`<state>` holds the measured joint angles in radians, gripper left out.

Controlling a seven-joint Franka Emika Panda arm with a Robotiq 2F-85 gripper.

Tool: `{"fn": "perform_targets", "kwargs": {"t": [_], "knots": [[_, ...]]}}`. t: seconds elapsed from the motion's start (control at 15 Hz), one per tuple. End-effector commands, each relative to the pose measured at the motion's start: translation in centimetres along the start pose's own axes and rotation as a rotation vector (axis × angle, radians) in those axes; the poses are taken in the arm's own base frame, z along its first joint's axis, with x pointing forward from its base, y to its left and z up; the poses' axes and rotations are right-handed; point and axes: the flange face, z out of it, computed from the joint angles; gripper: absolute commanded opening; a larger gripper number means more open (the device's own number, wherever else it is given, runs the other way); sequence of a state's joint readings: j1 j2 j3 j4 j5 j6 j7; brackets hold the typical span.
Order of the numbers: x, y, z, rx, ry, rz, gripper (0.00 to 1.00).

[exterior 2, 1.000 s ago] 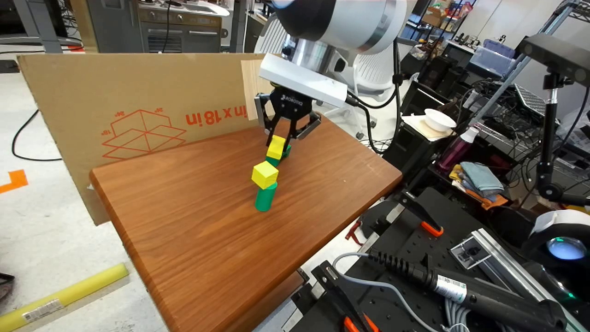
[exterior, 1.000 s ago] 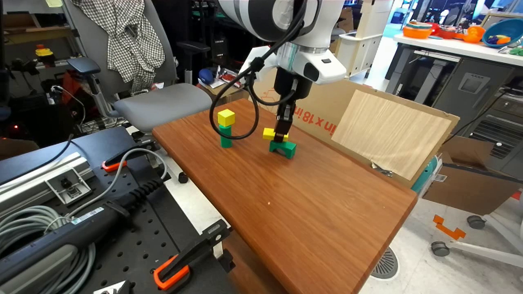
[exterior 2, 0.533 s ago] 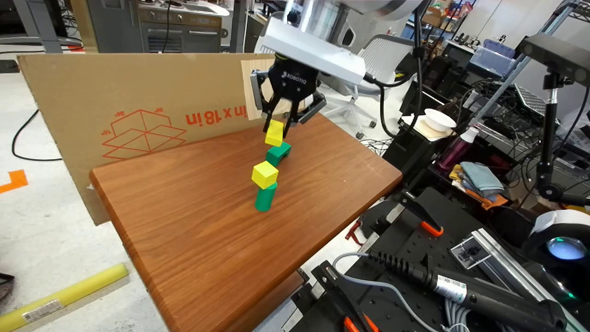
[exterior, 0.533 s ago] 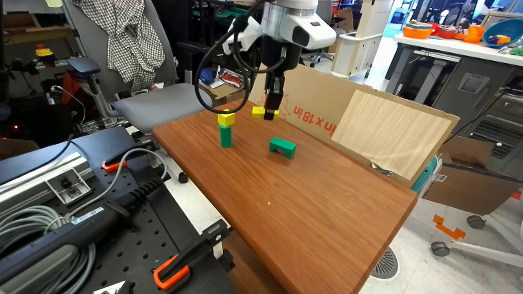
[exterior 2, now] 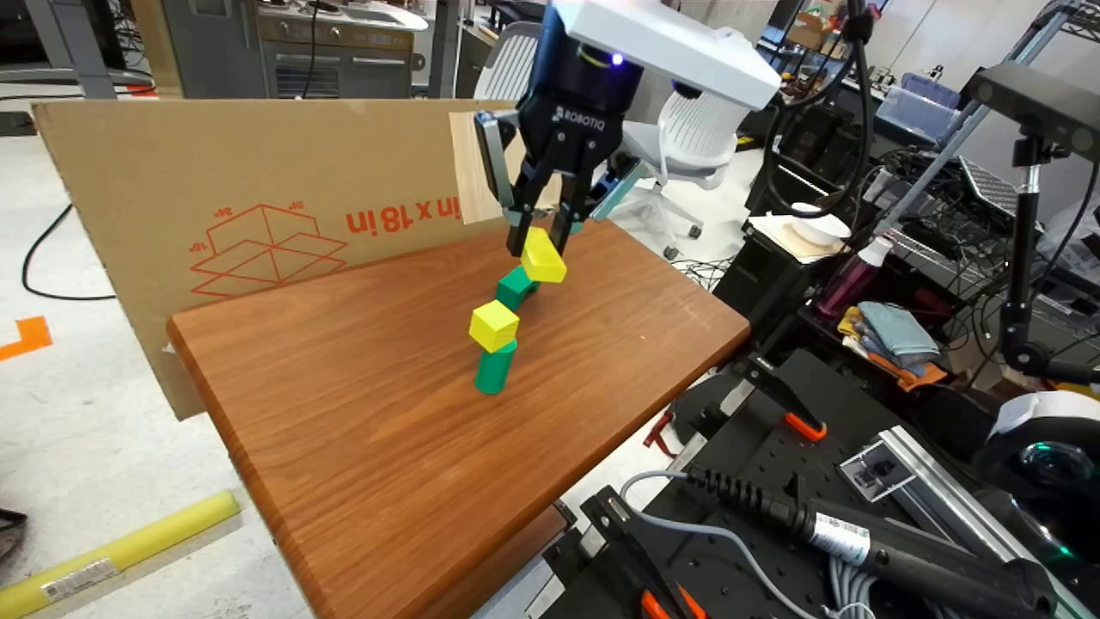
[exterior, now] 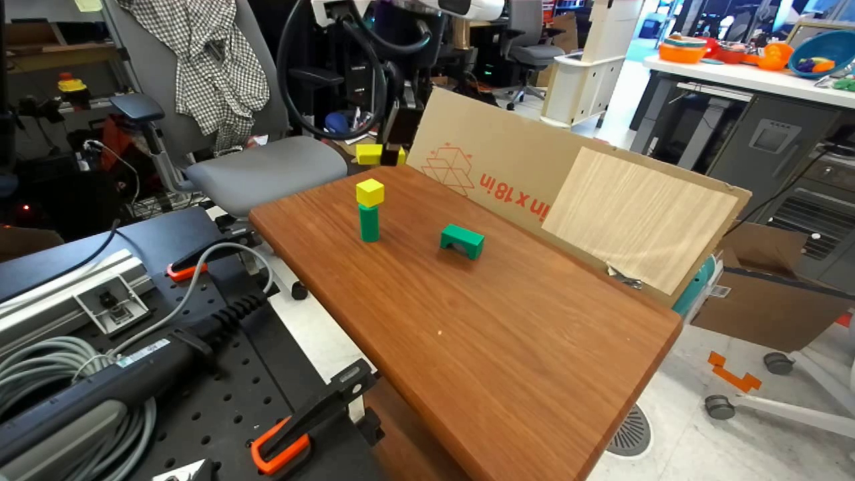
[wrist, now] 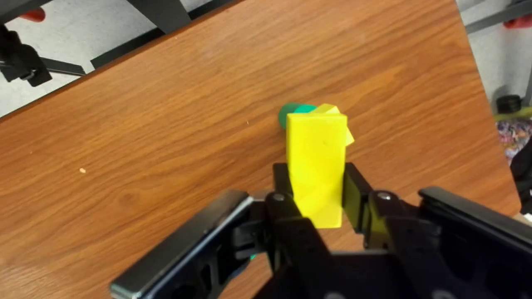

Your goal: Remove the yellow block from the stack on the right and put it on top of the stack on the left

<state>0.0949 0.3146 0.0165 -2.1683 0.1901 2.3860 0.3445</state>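
Observation:
My gripper [exterior 2: 539, 238] is shut on a yellow rectangular block [exterior 2: 545, 258] and holds it in the air above the table. The held block also shows in an exterior view [exterior: 369, 154] and fills the middle of the wrist view [wrist: 316, 166]. The left stack is a green cylinder [exterior: 369, 224] standing upright with a yellow cube [exterior: 370, 192] on top. In the wrist view the held block partly hides that cube [wrist: 350, 136] and cylinder [wrist: 291, 114]. A green arch block [exterior: 462, 240] stands alone on the table, with nothing on it.
The wooden table [exterior: 467, 321] carries the blocks. A cardboard sheet [exterior: 507, 160] stands along one table edge. A grey chair [exterior: 267, 177] and a black bench [exterior: 227, 374] with clamps and a hand tool stand beside the table.
My gripper has lifted the yellow block off the green arch. It has risen and moved sideways toward the cylinder stack, still gripping the block. The cylinder, cube and arch have not moved.

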Motion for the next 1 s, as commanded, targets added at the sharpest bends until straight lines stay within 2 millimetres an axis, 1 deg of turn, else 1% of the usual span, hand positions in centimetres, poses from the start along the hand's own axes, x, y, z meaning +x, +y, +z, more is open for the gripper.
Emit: {"fn": "perform_targets", "kwargs": {"t": [0.0,0.2,0.53,0.93], "knots": [[-0.4,0.2,0.4,-0.072,-0.009,-0.150,0.08],[0.1,-0.3,0.9,-0.111,0.029,-0.240,0.08],[-0.4,-1.2,1.5,-0.101,0.033,-0.338,0.08],[-0.2,-2.2,3.4,-0.128,0.031,-0.426,0.08]]}}
